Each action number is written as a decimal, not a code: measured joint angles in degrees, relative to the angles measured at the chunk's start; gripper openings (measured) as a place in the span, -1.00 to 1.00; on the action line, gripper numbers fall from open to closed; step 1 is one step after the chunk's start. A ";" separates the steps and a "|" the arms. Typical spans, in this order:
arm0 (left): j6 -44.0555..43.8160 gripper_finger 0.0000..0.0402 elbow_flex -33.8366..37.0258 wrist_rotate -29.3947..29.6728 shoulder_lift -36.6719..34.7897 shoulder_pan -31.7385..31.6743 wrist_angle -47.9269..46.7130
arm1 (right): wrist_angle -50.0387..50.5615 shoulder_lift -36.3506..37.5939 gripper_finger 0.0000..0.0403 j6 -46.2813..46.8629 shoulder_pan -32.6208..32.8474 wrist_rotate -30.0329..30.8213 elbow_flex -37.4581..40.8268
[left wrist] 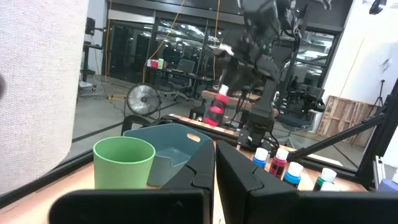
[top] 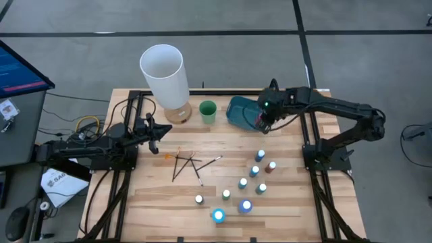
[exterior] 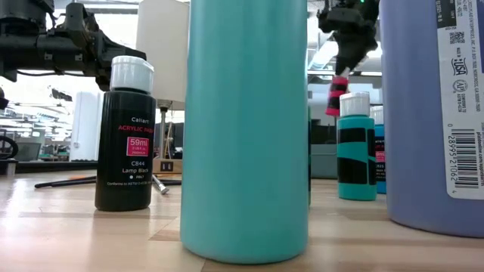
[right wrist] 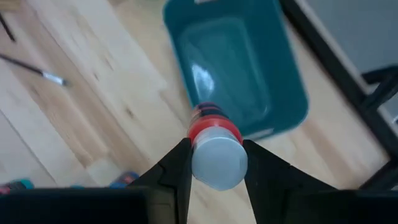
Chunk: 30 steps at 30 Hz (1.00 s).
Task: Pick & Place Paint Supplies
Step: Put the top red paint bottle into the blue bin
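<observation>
Paint bottle (right wrist: 214, 152), red body with white cap, clamped between the right gripper (right wrist: 216, 163) fingers, held in the air just above the near rim of the blue tray (right wrist: 249, 62); in the low view the same bottle (exterior: 337, 94) hangs clear of the counter under the gripper (exterior: 349, 41). Tray sits at the far edge of the counter (top: 155, 196), right of centre, looks empty inside. Green cup (top: 207, 111) just left of the tray, tall white cylinder (top: 164, 73) left of the cup, also by the far edge. Remaining bottles stand upright in a loose cluster toward the near right part of the counter: one (top: 260, 155) and one (top: 271, 165) nearest the tray, others trailing down to a blue-bodied one (top: 218, 216) and a purple one (top: 246, 206) near the near edge, one (top: 199, 200) set a bit left. Thin dark brushes (top: 185, 164) lie crossed in a pile at counter centre, apart from the bottles. Left gripper (top: 156, 129) hovers over the left part of the counter near the white cylinder, holding nothing, fingers nearly together in the left wrist view with only a narrow gap. Low view foreground: black bottle (exterior: 127, 136), teal bottle (exterior: 246, 128), purple bottle (exterior: 435, 113), all upright.
</observation>
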<state>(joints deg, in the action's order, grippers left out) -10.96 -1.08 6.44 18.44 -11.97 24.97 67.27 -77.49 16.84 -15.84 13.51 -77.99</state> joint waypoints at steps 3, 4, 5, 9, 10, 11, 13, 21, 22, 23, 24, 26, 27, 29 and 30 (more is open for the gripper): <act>0.03 -0.99 0.00 -0.02 0.00 0.00 0.00 | -0.73 -0.12 -0.45 -2.67 -2.93 -0.02 -1.66; 0.12 -0.99 0.00 -0.02 0.00 0.00 0.00 | -0.94 -0.11 -0.45 -3.41 -4.17 -0.03 -1.77; 0.24 -0.99 0.00 -0.02 0.00 0.00 0.00 | -1.23 -0.12 -0.45 -3.94 -5.45 -0.08 -1.77; 0.26 -0.99 0.00 -0.04 0.00 0.00 0.00 | -2.96 -0.67 -0.45 -6.38 -10.74 -1.88 -1.75; 0.28 -0.99 0.00 -0.04 0.00 0.00 0.00 | -4.31 -0.66 -0.45 -6.99 -11.92 -2.66 -1.75; 0.28 -0.99 0.00 -0.06 -0.01 0.00 0.02 | -5.98 -0.78 -0.45 -7.58 -12.88 -3.70 -1.75; 0.31 -0.99 0.00 -0.08 0.00 0.00 0.00 | -9.33 -1.95 -0.45 -8.22 -14.09 -5.92 -1.82; 0.37 -0.99 0.00 -0.24 0.00 0.00 0.02 | -13.93 -11.08 -0.44 -11.48 -15.89 -7.78 -1.66; 0.38 -0.99 0.00 -0.23 0.00 0.00 0.04 | -15.47 -12.36 -0.44 -11.85 -15.87 -7.91 -1.71; 0.39 -0.99 0.00 -0.22 0.00 0.00 0.07 | -16.52 -13.60 -0.44 -12.28 -15.84 -8.43 -2.00; 0.39 -0.99 0.00 -0.24 0.00 0.00 0.07 | -17.01 -14.94 -0.44 -12.64 -15.84 -9.25 -2.37; 0.39 -0.99 0.00 -0.22 0.00 0.00 0.09 | -17.14 -17.97 -0.44 -13.01 -15.75 -9.55 -3.74; 0.39 -0.99 0.00 -0.22 0.00 0.00 0.11 | -17.00 -19.45 -0.44 -13.42 -15.75 -9.63 -4.55; 0.39 -0.99 0.00 -0.20 0.00 0.00 0.13 | -16.81 -21.98 -0.44 -14.14 -15.83 -9.59 -6.49; 0.39 -0.99 0.00 -0.20 0.00 0.00 0.13 | -16.93 -23.09 -0.44 -14.37 -15.88 -9.61 -7.40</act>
<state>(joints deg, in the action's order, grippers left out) -10.57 -1.08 6.24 18.44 -11.97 25.10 50.33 -100.59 2.48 -31.72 3.90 -85.40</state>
